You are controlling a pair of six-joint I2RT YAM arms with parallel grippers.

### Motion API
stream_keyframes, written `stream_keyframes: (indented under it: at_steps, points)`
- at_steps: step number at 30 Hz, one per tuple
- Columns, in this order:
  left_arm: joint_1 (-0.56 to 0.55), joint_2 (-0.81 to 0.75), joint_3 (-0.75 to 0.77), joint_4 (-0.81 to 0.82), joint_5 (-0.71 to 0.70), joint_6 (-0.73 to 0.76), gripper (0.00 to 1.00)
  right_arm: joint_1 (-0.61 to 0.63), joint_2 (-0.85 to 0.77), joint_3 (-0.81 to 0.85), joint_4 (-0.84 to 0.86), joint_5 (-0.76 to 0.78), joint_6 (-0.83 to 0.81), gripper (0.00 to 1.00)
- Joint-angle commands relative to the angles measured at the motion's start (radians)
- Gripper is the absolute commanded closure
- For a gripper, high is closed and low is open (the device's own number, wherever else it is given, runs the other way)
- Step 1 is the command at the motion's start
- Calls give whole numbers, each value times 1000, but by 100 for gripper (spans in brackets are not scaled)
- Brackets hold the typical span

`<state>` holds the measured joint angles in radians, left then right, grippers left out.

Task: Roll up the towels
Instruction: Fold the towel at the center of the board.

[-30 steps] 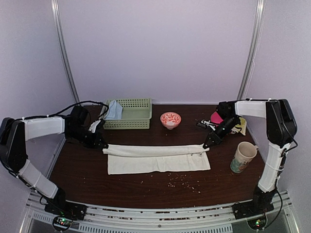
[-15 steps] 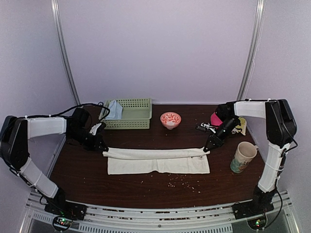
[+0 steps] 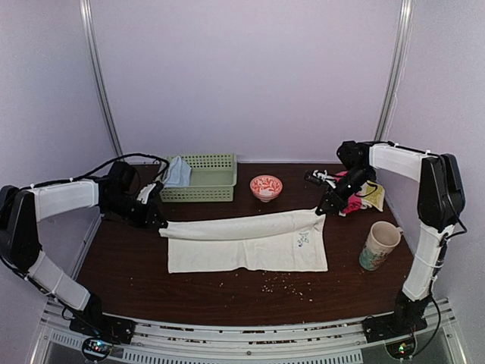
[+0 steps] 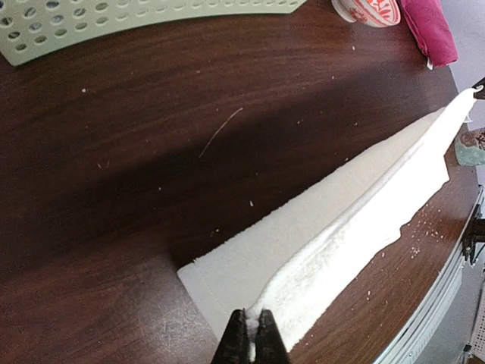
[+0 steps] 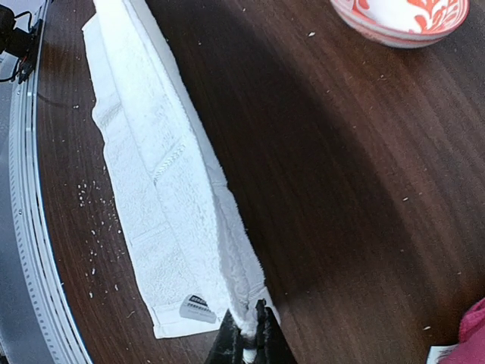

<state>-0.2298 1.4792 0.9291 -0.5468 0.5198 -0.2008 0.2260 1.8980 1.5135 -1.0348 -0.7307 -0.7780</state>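
One towel lies mid table, long side running left-right, far edge lifted off the surface. Left tool is on its far-left corner, right tool on its far-right corner. Basket sits behind the towel's left half, with the other towel in its left end, draped over the wall. Bowl is just right of basket. Mug is right of the towel, apart from it. Crumbs lie in front of the towel.
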Motion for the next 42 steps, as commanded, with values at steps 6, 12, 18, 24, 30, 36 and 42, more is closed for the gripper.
stream_keyframes:
  at_steps: [6, 12, 18, 24, 30, 36, 42]
  points:
    - [7, -17, -2, 25, -25, 26, 100, -5, -9, 4, -29, 52, -40, 97]
    - [7, -5, -31, -26, 15, -8, 100, 17, -60, -124, -55, 47, -106, 96]
    - [6, 35, -74, -115, 73, -35, 93, 71, -157, -297, -55, 32, -187, 85]
    - [7, -77, -56, -160, 59, -20, 66, 106, -348, -414, -29, 118, -225, 55]
    - [6, 1, 45, -48, 23, -54, 61, 101, -268, -295, 71, 90, -44, 55]
    - [7, 122, 70, 42, -27, -86, 79, 103, -99, -211, 184, 122, 204, 64]
    - [-11, 182, 59, 85, 3, -89, 87, 109, -34, -189, 206, 169, 268, 69]
